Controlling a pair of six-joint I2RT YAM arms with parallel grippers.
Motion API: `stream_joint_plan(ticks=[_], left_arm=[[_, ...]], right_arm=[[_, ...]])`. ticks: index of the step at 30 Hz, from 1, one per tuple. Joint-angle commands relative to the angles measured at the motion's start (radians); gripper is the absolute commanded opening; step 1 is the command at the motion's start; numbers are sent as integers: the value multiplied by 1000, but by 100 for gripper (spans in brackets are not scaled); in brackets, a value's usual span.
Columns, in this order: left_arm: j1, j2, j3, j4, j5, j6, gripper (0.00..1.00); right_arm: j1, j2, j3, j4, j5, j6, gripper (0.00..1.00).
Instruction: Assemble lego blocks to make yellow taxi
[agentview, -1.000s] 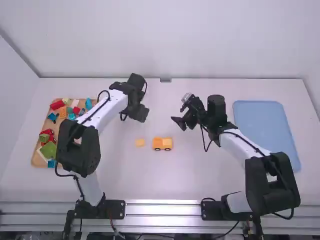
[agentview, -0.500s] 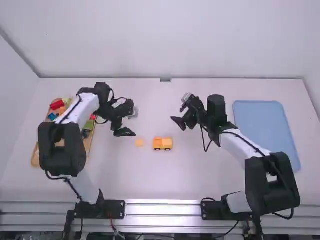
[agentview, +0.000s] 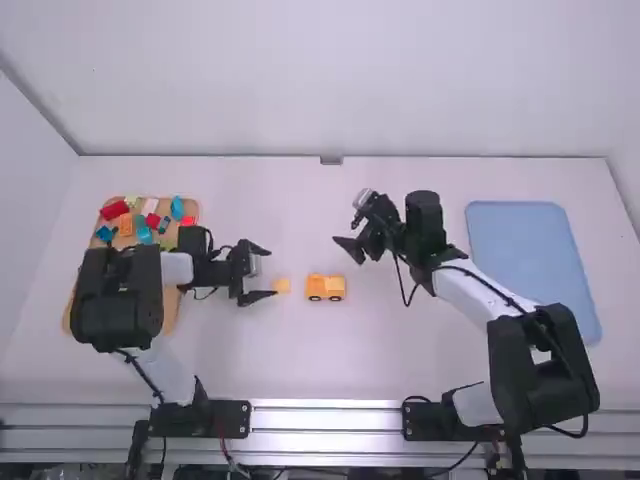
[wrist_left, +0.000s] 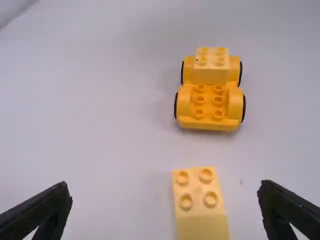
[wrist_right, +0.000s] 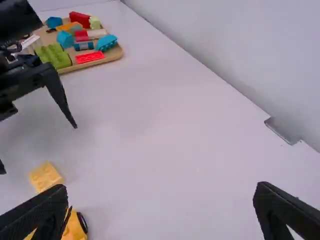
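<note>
Left claw (agentview: 272, 272): spread, near block (agentview: 282, 285)
Right claw (agentview: 349, 251): spread, up the table (agentview: 300, 350) from car (agentview: 326, 288)
Block: 4 studs, on table, between left claw and car
Car: on table

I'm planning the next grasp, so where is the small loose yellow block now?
In the high view, the small yellow block lies on the table just left of the yellow vehicle, close to the open left gripper.
</note>
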Motion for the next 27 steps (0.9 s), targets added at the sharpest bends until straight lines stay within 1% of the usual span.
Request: stream_joint_plan(ticks=[1,3,5,8,10,12,14,15,17,19,20,21,25,26,27], left_arm=[[-7,8,-69,85,24,-179,99],[-6,12,-97,140,13,-203,99],[-7,25,-103,159,5,-229,99],[-5,88,-77,166,10,-233,99],[-7,154,-27,133,43,-235,99],[-5,186,4,97,73,-204,99],[-9,214,29,40,82,-92,99],[-9,217,31,34,82,-76,99],[-8,229,32,20,94,-9,93],[-8,228,22,29,84,5,87],[-7,228,11,54,84,-2,78],[-7,228,3,66,87,-3,76],[-8,228,-43,153,87,-3,49],[-8,228,-48,166,90,-3,47],[-8,228,-59,190,89,-4,40]], right_arm=[[2,-3,8,2,-9,-3,99],[2,-3,8,3,-8,-2,99],[4,-3,8,2,-9,-2,99],[3,-3,8,0,-10,-2,98],[5,-3,8,-1,-9,-2,99],[10,-3,8,-1,-13,-2,99],[18,-3,8,-2,-12,-2,98],[17,-3,8,-1,-12,-2,99],[14,-3,8,-1,-11,-2,98],[17,-3,8,-1,-12,-2,98],[17,-3,8,0,-12,-2,99],[15,-3,8,-1,-13,-2,99],[14,-3,8,-1,-12,-2,98],[15,-3,8,-1,-12,-2,99],[18,-3,8,-1,-12,-2,99]])
